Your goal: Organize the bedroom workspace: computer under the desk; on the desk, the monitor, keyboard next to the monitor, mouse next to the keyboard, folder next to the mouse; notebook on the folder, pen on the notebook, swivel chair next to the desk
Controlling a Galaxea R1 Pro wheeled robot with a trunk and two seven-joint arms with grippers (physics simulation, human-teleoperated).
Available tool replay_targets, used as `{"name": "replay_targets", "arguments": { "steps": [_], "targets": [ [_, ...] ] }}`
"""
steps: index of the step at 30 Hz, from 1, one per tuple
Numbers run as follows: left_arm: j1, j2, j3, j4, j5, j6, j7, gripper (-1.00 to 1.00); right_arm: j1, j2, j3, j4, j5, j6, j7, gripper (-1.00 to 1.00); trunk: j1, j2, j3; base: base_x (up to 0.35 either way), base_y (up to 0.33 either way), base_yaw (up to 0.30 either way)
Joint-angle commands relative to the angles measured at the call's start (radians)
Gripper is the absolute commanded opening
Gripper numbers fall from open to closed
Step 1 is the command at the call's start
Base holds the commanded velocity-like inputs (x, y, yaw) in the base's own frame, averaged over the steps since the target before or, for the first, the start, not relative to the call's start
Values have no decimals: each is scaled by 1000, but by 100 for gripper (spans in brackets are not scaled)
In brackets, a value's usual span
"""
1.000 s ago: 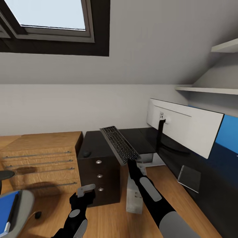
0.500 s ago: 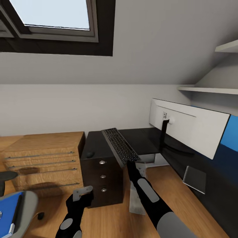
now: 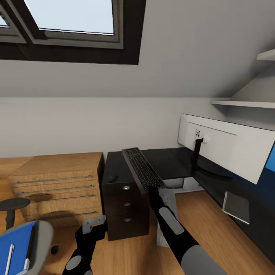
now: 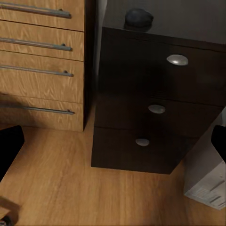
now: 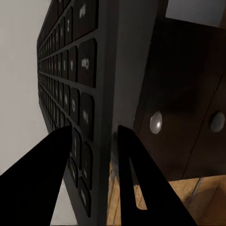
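Gripping the slim black keyboard (image 3: 143,169) by its near end, the right gripper (image 3: 154,189) holds it tilted above the glossy black desk (image 3: 170,162). Left gripper (image 3: 93,224) hangs with jaws spread wide, holding nothing, before the dark drawers (image 4: 155,101). Small black mouse (image 3: 112,178) sits on the desk corner.

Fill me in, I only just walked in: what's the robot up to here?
The right gripper holds the keyboard by its near end, tilted in the air above the desk. The left gripper hangs open and empty. The mouse sits on the desk above the drawers, the monitor stands to the right, and the folder lies on the swivel chair.
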Motion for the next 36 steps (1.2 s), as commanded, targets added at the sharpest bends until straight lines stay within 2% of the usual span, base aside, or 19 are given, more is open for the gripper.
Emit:
{"name": "replay_targets", "arguments": {
  "steps": [1, 6, 16, 28, 30, 33, 36],
  "targets": [
    [-1, 1, -3, -2, 5, 3, 8, 100, 0, 0, 2, -1, -16, -7, 3, -100, 0, -1, -1, 0, 0, 0],
    [-1, 1, -3, -2, 5, 3, 8, 100, 0, 0, 0, 0, -17, -7, 6, -100, 0, -1, -1, 99, 38, 0],
    [0, 0, -4, -2, 5, 3, 8, 100, 0, 0, 7, 2, -15, -6, 7, -100, 0, -1, -1, 267, 173, 0],
    [0, 0, -5, -2, 5, 4, 8, 100, 0, 0, 16, 8, -15, -7, -4, -100, 0, -1, -1, 18, 15, 0],
    [0, 0, -6, -2, 5, 3, 8, 100, 0, 0, 18, 6, -15, -7, -44, -100, 0, -1, -1, 0, 0, 0],
    [0, 0, -7, -2, 5, 3, 8, 100, -1, 0, 22, 0, -16, -6, -155, -100, 0, -1, -1, 0, 0, 0],
    [0, 0, -7, -2, 5, 3, 8, 100, 0, 0, 23, -4, -16, -6, -205, -100, 0, -1, -1, 0, 0, 0]
  ]
}}
